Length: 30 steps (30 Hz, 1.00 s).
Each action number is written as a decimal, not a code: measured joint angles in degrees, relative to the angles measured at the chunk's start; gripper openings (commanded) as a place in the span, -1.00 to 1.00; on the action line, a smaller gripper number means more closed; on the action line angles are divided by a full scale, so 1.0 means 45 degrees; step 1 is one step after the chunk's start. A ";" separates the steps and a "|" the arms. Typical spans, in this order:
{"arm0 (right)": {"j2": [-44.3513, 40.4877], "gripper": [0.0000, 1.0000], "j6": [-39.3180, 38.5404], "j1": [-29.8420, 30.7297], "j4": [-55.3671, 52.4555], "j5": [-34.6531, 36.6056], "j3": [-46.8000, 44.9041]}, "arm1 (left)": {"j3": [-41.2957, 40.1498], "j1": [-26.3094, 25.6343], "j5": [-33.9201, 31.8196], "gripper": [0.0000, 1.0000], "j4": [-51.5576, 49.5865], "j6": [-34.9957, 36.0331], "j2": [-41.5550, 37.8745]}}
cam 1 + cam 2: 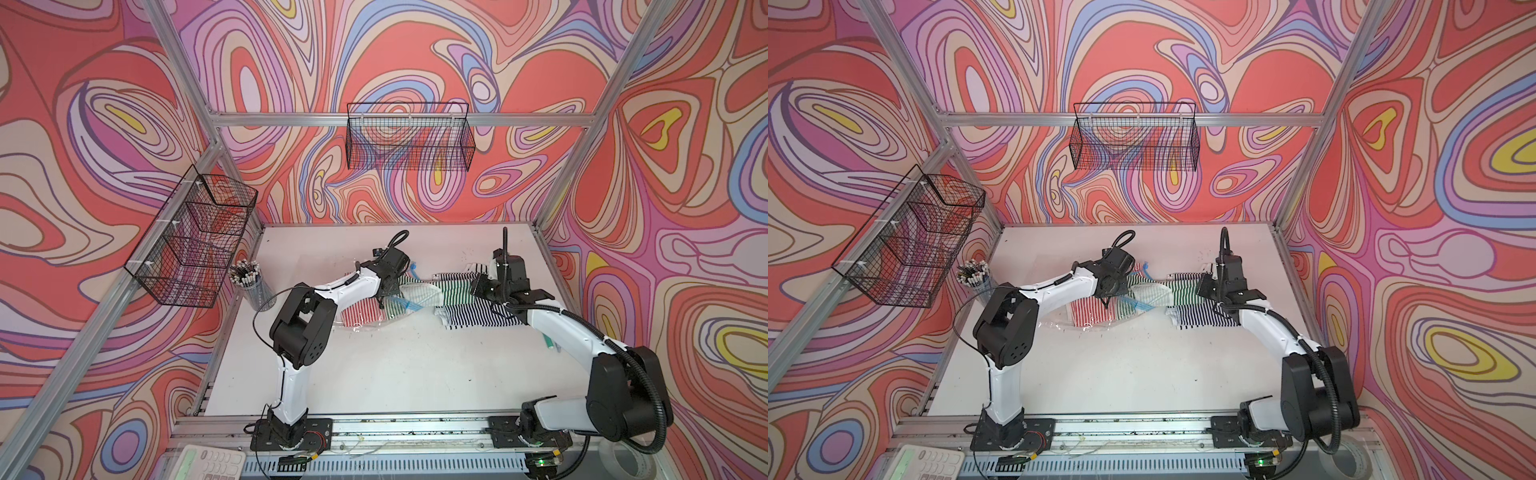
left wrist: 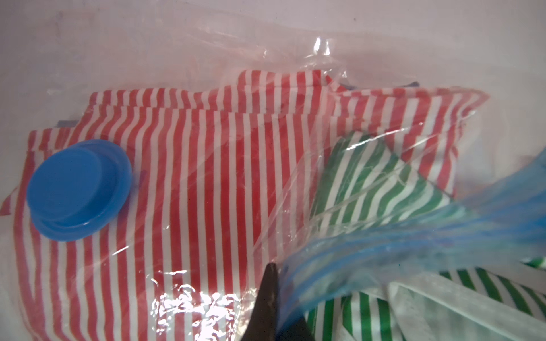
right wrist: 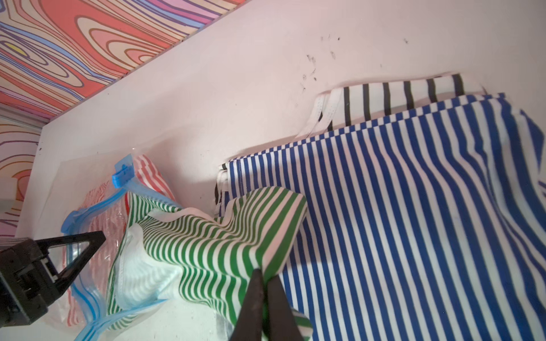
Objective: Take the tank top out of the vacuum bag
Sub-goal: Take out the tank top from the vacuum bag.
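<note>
The clear vacuum bag [image 1: 360, 322] lies mid-table, its round blue valve cap [image 2: 78, 189] resting over a red-striped top [image 2: 192, 183] inside it. My left gripper [image 2: 276, 274] is shut on the bag's light-blue zip strip [image 2: 399, 236] at the mouth. A green-striped tank top [image 3: 212, 236] stretches out of the mouth toward the right, part of it still inside the plastic. My right gripper [image 3: 266, 276] is shut on its free end, over a blue-striped top [image 3: 399, 206]. Both top views show the green-striped tank top [image 1: 453, 291] [image 1: 1183, 289] spanning between the two grippers.
A blue-striped top [image 1: 478, 318] and a black-striped top [image 3: 399, 94] lie on the table under the right arm. A cup of pens [image 1: 253, 286] stands at the left edge. Wire baskets [image 1: 195, 237] [image 1: 409, 137] hang on the left and back walls. A green marker [image 1: 550, 343] lies near the right edge.
</note>
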 measured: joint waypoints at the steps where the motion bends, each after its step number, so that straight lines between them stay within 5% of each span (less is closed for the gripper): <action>1: 0.0000 -1.00 -0.0005 0.0000 -0.0010 0.0053 0.0000 | -0.0005 0.0000 0.0000 -1.00 0.0010 0.0000 0.0000; 30: 0.0068 -1.00 -0.0432 -0.1054 -0.0918 0.0908 0.0097 | -0.0389 0.0000 -0.0097 -1.00 0.0223 0.0287 -0.0024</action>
